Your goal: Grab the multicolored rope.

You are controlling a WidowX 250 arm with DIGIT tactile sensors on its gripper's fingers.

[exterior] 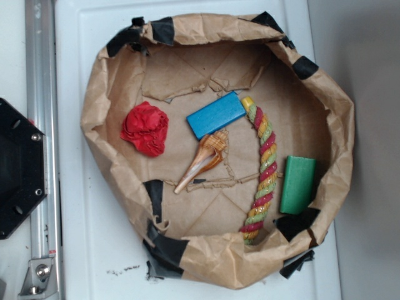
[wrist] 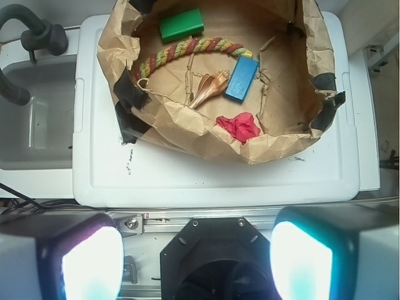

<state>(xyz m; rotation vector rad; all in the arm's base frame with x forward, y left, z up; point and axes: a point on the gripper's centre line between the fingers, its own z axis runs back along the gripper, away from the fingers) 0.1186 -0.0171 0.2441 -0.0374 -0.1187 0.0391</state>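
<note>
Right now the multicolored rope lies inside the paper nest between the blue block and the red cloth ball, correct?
Not quite. The multicolored rope lies between the blue block and the green block, as the exterior view shows. The red cloth ball sits beyond the blue block.

Hand (wrist: 197,256) wide open, fingers (wrist: 90,262) spread apart, holding nothing

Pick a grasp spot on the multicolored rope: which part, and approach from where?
Grip the multicolored rope mid-length, from above, jaws across its width. It lies flat and gently curved; its middle has bare paper either side, while one end touches the blue block and the other nears the paper wall. The green block sits beside it.
</note>
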